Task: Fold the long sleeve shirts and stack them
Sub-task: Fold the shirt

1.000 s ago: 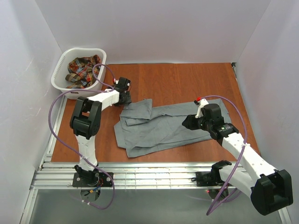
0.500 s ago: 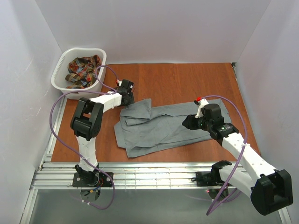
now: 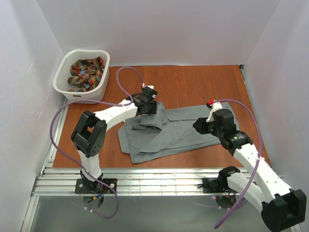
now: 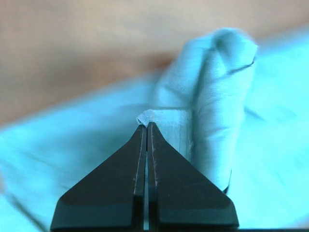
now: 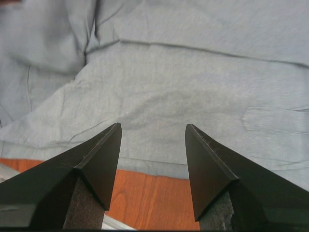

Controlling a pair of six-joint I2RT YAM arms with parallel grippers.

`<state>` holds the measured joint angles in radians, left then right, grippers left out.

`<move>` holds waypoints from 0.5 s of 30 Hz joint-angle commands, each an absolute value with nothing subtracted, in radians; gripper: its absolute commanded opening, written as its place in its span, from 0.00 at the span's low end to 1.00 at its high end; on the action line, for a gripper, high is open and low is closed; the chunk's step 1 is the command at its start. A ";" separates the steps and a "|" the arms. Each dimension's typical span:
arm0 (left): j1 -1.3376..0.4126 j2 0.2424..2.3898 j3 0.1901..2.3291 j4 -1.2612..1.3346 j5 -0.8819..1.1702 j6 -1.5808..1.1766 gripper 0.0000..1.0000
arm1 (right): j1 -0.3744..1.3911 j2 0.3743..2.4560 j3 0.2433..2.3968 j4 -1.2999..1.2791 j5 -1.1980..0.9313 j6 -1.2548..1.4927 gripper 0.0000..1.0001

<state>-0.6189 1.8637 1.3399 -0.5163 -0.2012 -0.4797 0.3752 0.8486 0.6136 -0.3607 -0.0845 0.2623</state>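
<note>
On the tabletop (image 3: 193, 82) the grey shirt (image 3: 169, 137) is lying mid-frame, and the plaid shirt (image 3: 86, 72) is sitting in the basket (image 3: 64, 66) upper left. I'm folding a sleeve in: left end effector (image 4: 146, 124) is pinching shut on a grey fold, right end effector (image 5: 152, 126) is hovering half-open, empty. Next move probably needs that fold laid flat.

Arm links: left arm (image 3: 115, 112) and right arm (image 3: 253, 159) have white housings with black joint blocks.
Fingers: left gripper (image 4: 146, 126) and right gripper (image 5: 152, 126) carry matte black, wedge-shaped fingers tapering to narrow tips.
Cables: a purple cable (image 3: 128, 68) loops loosely along each arm.
Bases: black mounting plates (image 3: 94, 186).
Marking: small red part (image 3: 210, 102) near the right wrist, possibly a connector; too small to confirm.
</note>
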 commanded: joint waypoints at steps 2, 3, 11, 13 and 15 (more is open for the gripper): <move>-0.819 1.732 1.338 -0.509 -0.098 -0.511 0.02 | 0.382 0.738 0.664 -0.370 0.055 0.278 0.51; -0.853 1.729 1.332 -0.503 -0.092 -0.511 0.06 | 0.380 0.721 0.663 -0.368 0.070 0.278 0.51; -1.081 1.709 1.273 -0.500 -0.101 -0.485 0.51 | 0.380 0.649 0.663 -0.405 0.111 0.245 0.54; -1.081 1.665 1.256 -0.515 -0.173 -0.497 0.65 | 0.380 0.663 0.658 -0.411 0.069 0.235 0.54; -1.071 1.635 1.236 -0.528 -0.260 -0.521 0.73 | 0.380 0.675 0.644 -0.414 0.013 0.229 0.54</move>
<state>-1.1004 1.7428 1.2568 -0.4927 -0.1226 -0.4873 0.3752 0.6571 0.6273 -0.3943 0.0696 0.2527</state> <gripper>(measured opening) 0.695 0.537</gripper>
